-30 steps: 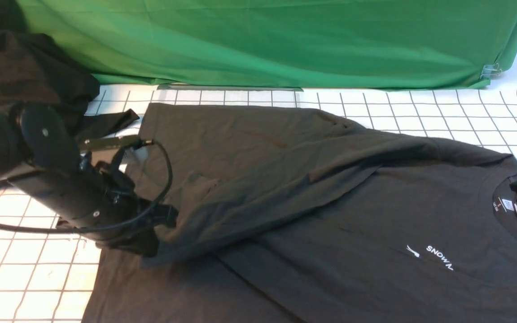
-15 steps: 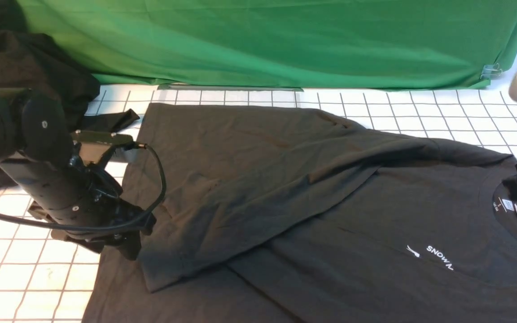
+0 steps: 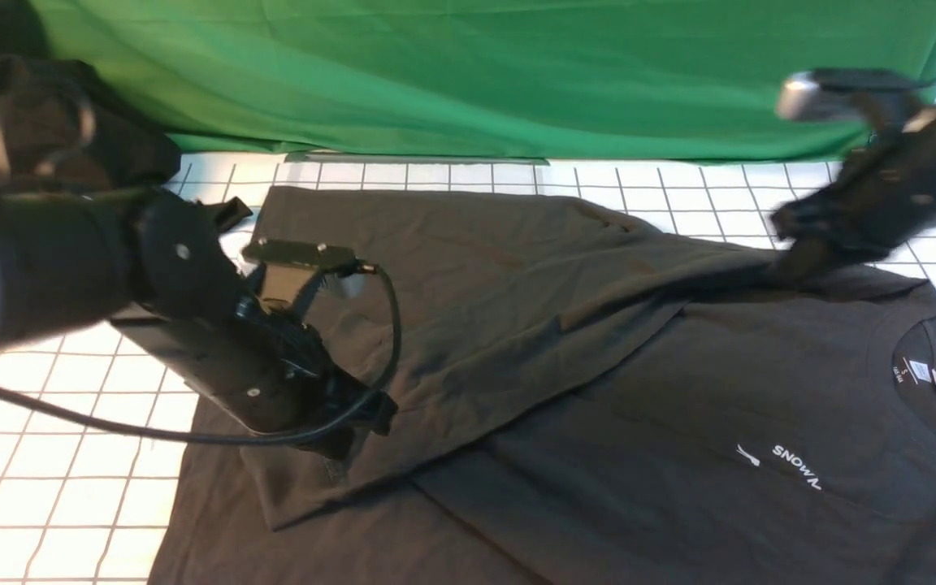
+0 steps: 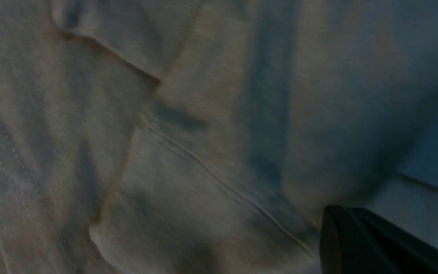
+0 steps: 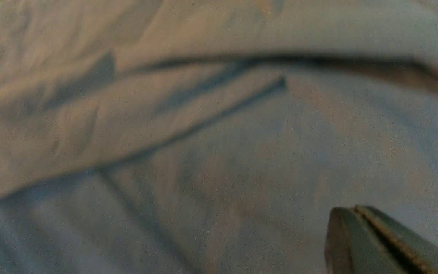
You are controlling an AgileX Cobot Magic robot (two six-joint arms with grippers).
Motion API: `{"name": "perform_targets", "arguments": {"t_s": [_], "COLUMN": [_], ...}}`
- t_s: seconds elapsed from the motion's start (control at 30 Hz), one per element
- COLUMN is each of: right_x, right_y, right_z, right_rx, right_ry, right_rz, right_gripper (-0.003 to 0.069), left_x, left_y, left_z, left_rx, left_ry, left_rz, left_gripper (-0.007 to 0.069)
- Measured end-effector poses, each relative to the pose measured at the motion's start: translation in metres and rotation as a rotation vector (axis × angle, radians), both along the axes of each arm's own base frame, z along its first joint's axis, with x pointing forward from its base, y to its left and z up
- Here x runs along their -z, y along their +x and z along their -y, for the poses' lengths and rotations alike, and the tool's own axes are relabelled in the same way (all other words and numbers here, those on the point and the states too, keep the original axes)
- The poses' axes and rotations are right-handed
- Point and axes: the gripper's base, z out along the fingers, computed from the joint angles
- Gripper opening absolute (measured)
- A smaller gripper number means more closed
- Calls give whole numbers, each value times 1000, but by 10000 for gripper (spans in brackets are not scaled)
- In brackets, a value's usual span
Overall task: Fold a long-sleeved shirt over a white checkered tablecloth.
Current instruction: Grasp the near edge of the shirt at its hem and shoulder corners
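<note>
The long-sleeved shirt (image 3: 598, 366) lies spread on the white checkered tablecloth (image 3: 45, 487), its far side folded over the body, with the logo (image 3: 785, 465) and collar label (image 3: 917, 370) facing up. My left gripper (image 3: 354, 435) hovers low over the folded flap near the hem, shut, with no cloth seen between its jaws. The left wrist view shows its dark tip (image 4: 340, 236) just above grey fabric (image 4: 203, 114). My right gripper (image 3: 789, 264) is at the shirt's far shoulder fold, blurred. In the right wrist view its jaws (image 5: 356, 228) are pressed together above the cloth (image 5: 203, 152).
A green cloth (image 3: 476, 73) hangs along the back edge of the table. A blacker heap of cloth (image 3: 45, 122) sits at the far left behind my left arm. Bare tablecloth shows at the left front and along the back right.
My left gripper let go of the folded flap, which dropped flat, then shut and swung right over the shirt. My right arm came down from over the collar and moved back to the far shoulder.
</note>
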Motion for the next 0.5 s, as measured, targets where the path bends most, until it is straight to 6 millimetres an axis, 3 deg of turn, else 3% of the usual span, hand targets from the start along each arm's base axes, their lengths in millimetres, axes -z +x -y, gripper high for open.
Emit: {"name": "perform_targets", "arguments": {"t_s": [0.07,0.1,0.13,0.23,0.33,0.47,0.5], "right_x": [10,32,34,64,78,82,80], "right_y": [13,27,29,53,71,87,93], "right_z": [-2,-5,-5,-8,-9,-8,-6], "right_rx": [-3,-6,-6,-1,14,12,13], "right_ry": [-2,-7,-7,-11,-14,-44,-73], "right_rz": [-6,-38,-41,-55,-10,51,77], "right_gripper": [-7,-7,-7,-7,-7,-5,-5], "left_x": [7,17,18,32,32,26,13], "left_y": [2,5,5,7,8,6,4], "left_z": [0,0,0,-1,0,0,-1], "left_rx": [-4,1,2,19,19,8,3], "left_ry": [12,32,35,72,73,53,32], "left_rz": [-11,-30,-32,-60,-61,-52,-18], "left_gripper": [-4,-4,-4,-4,-4,-4,-4]}}
